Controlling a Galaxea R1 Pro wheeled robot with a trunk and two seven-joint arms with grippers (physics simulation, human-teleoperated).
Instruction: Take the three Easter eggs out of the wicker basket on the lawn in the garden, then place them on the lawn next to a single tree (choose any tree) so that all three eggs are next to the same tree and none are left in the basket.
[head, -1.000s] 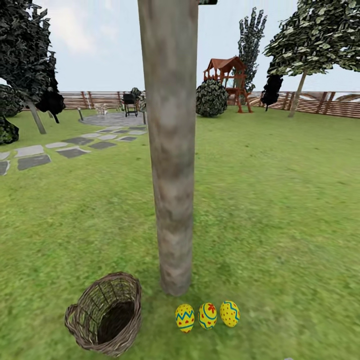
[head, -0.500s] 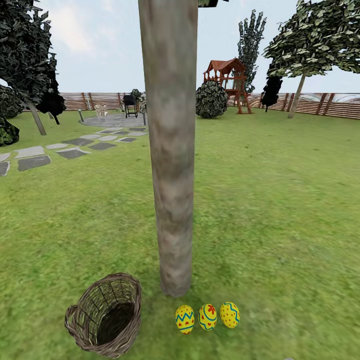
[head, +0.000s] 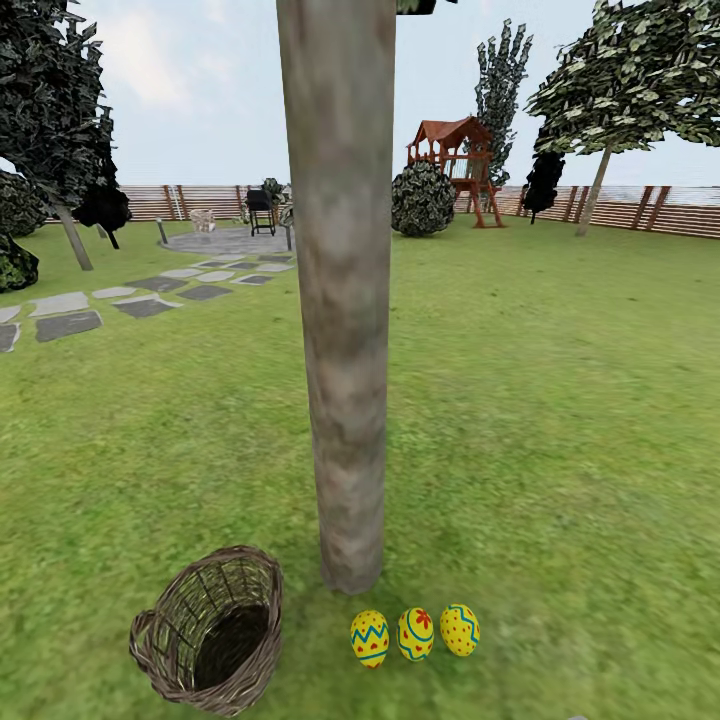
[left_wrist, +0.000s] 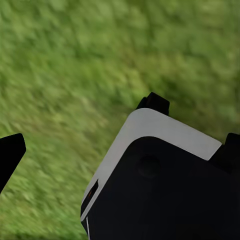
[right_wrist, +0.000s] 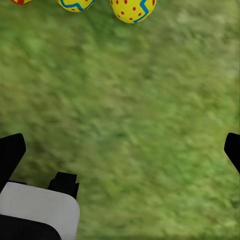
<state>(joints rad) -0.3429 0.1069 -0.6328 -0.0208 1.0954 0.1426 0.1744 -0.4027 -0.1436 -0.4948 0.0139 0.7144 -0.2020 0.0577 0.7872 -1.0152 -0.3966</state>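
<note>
The three Easter eggs lie in a row on the lawn (head: 560, 420) just in front of the tree (head: 345, 300): a zigzag egg (head: 370, 637), a flower-marked egg (head: 416, 632) and a dotted egg (head: 460, 628). The wicker basket (head: 215, 630) stands to their left, tilted, and its inside looks empty. In the right wrist view my right gripper (right_wrist: 121, 152) hangs open over bare grass, with the dotted egg (right_wrist: 133, 9) and two others (right_wrist: 76, 4) at the picture's edge beyond it. My left gripper (left_wrist: 122, 147) is open over grass, holding nothing.
Part of my own black-and-white body (left_wrist: 160, 185) shows under the left gripper. Grey stepping stones (head: 70, 315) run off to the far left. A red playset (head: 455, 165), bushes, dark-leaved trees and the slatted fence (head: 650, 205) stand far back.
</note>
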